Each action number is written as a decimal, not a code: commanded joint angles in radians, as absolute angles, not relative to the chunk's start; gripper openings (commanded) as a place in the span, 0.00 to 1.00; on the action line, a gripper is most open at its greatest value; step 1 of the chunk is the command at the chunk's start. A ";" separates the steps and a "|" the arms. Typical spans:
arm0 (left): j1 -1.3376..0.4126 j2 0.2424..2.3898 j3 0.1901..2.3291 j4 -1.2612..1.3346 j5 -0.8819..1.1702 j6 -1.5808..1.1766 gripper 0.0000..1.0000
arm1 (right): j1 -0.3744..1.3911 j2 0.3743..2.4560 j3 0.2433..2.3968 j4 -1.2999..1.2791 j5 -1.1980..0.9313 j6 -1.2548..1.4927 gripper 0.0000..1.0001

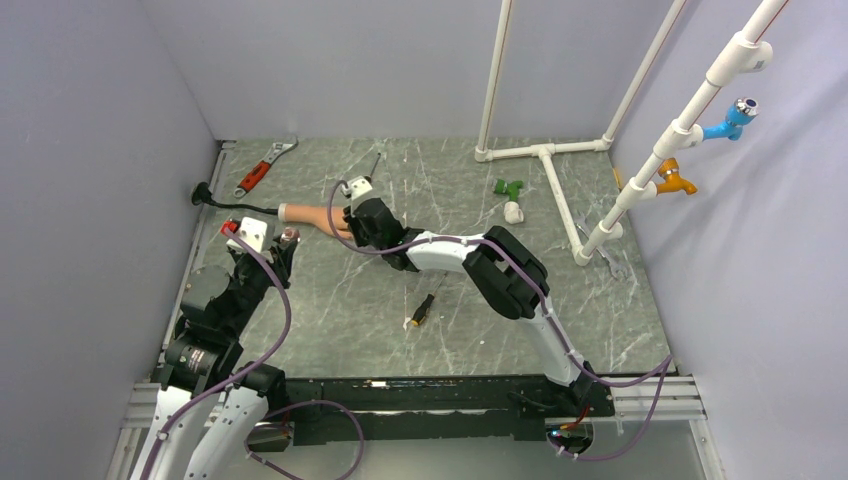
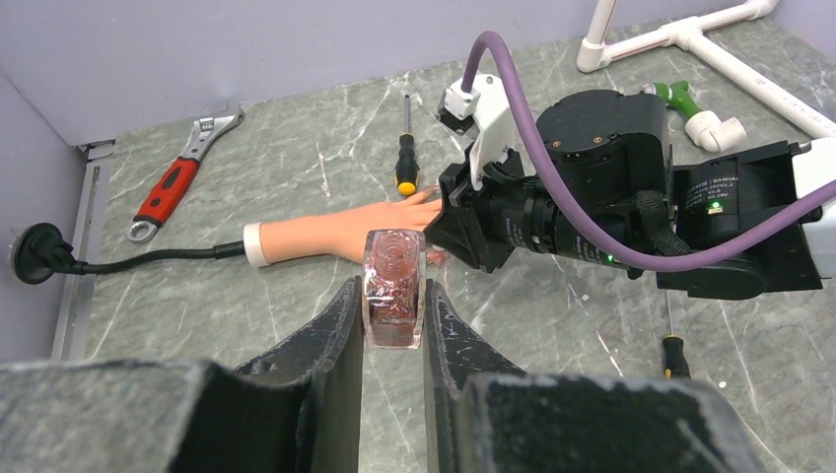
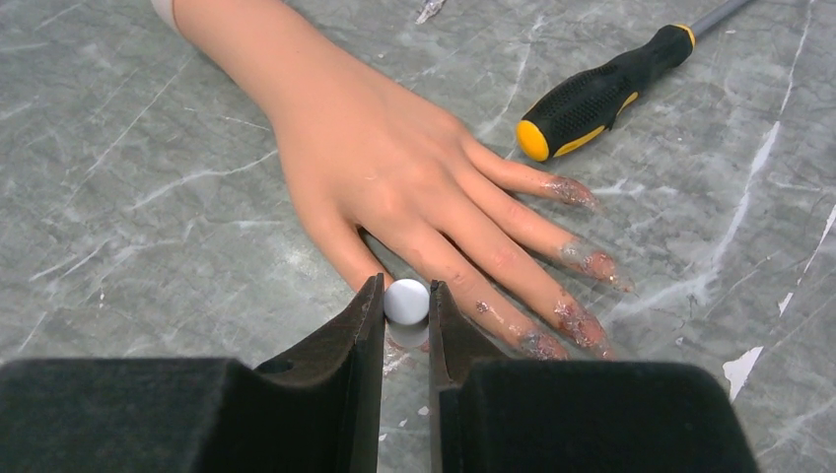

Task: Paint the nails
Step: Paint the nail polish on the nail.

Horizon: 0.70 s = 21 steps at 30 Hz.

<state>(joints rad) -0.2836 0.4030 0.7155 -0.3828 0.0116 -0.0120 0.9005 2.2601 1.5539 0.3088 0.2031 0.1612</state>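
The flesh-coloured mannequin hand [image 3: 394,168] lies flat on the marble table, white cuff to the left [image 2: 253,244]. Its nails [image 3: 590,262] carry patchy reddish glitter polish; the thumb tip is hidden behind my right fingers. My right gripper [image 3: 405,298] is shut on the white round brush cap [image 3: 406,301], held upright just beside the thumb; the brush tip is hidden. In the top view it [image 1: 350,216] sits over the hand [image 1: 305,214]. My left gripper [image 2: 392,296] is shut on the clear polish bottle [image 2: 394,286] of reddish glitter, just left of the hand [image 1: 286,240].
A yellow-and-black screwdriver [image 3: 592,94] lies just beyond the fingers. A second screwdriver [image 1: 423,310] lies mid-table. A red-handled wrench [image 1: 262,170] and a black cable [image 1: 215,200] are at the back left. White pipe frame [image 1: 545,160] and small fittings [image 1: 510,190] stand at the back right.
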 commanded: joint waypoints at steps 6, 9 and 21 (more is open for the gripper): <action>-0.279 0.405 0.746 -0.331 0.026 -0.022 0.00 | 0.894 2.216 1.523 0.361 0.241 0.154 0.00; -0.279 0.404 0.746 -0.331 0.027 -0.023 0.00 | 0.894 2.211 1.518 0.363 0.250 0.148 0.00; -0.279 0.402 0.746 -0.332 0.024 -0.022 0.00 | 0.893 2.192 1.508 0.376 0.265 0.142 0.00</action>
